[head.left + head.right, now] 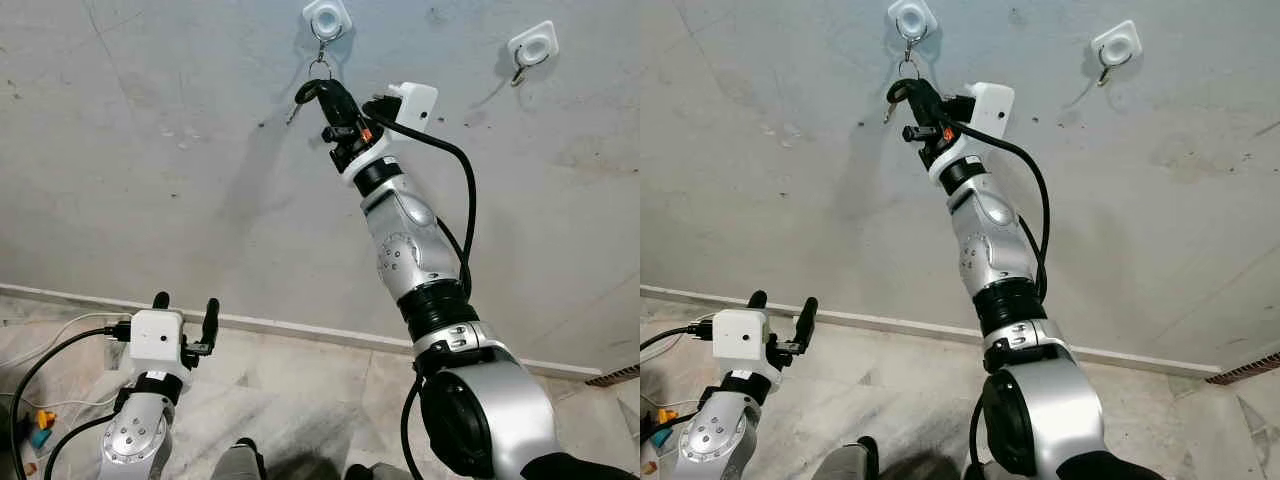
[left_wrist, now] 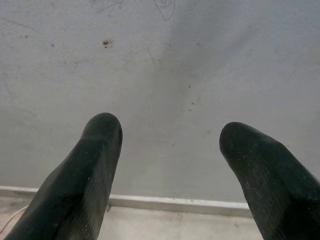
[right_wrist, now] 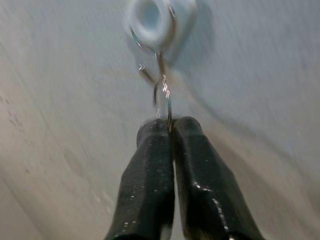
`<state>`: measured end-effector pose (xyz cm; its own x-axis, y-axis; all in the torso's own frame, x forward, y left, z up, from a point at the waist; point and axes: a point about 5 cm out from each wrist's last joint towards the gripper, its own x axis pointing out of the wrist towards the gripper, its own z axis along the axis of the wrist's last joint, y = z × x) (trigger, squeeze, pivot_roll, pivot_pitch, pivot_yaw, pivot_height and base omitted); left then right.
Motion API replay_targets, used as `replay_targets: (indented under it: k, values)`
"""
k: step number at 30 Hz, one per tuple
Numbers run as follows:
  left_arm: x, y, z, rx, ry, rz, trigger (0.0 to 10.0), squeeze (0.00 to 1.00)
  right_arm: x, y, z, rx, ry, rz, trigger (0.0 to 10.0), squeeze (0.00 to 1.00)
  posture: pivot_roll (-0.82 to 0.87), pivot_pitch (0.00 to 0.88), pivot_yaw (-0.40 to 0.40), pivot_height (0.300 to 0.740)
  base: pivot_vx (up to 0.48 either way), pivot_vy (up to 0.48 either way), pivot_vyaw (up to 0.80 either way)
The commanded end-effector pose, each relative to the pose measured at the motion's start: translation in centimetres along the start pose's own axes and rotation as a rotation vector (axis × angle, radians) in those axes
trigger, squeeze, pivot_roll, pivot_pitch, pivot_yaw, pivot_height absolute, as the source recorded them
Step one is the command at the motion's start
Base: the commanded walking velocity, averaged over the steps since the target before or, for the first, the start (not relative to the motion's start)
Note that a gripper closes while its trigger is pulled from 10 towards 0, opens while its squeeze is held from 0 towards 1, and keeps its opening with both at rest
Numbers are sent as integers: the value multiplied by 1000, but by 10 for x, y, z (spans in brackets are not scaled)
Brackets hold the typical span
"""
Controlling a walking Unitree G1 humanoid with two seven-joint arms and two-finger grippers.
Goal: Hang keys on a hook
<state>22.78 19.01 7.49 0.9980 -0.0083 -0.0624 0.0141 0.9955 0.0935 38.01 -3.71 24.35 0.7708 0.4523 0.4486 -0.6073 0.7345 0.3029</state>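
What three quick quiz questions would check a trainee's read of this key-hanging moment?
1. True or false: the right gripper is pinched on the key ring below the left hook.
2. The left gripper's fingers are: A) open, B) shut, C) holding keys.
3. How many white hooks are on the wall?

Key: 1 true; 2 A; 3 two, counting the right hook.
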Motion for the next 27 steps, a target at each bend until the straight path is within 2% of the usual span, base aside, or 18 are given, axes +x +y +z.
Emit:
replay_targets:
  k: [1,4,5,9,13,15,19,21,25,27]
  values:
    - [-2,0,-5,7,20,-4,10000,0,-2,10,-11,22,22,12,10000,1000,139,174,-23,740,0,0,0]
    - [-1,0,-5,6,19,-4,10000,0,-3,11,-10,-33,15,17,10000,1000,138,172,-22,740,0,0,0]
    - [-1,0,-5,6,18,-4,10000,0,-4,10,-8,-76,8,18,10000,1000,136,170,-22,740,0,0,0]
    - [0,-1,-5,6,16,-4,10000,0,-8,7,-8,-95,8,5,10000,1000,130,167,-21,740,0,0,0]
    - [2,-1,-5,5,12,-4,10000,0,-14,2,-8,-155,9,-19,10000,1000,119,161,-21,740,0,0,0]
    - [4,-3,-4,5,8,-10,10000,0,-19,-2,-9,-194,10,-40,10000,1000,114,160,-22,740,0,0,0]
    - [8,-5,-3,-2,5,-9,10000,0,-29,-8,-11,-207,17,-73,10000,1000,97,160,-22,740,0,0,0]
    - [12,-7,-2,-9,-1,-11,10000,0,-41,-13,-13,-254,32,-108,10000,1000,79,156,-23,740,0,0,0]
    - [15,-8,-1,-12,-8,-13,10000,0,-49,-17,-14,-299,34,-141,10000,1000,68,154,-23,740,0,0,0]
    - [19,-10,0,-16,-15,-15,10000,0,-59,-21,-17,-332,51,-186,10000,1000,59,152,-23,740,0,0,0]
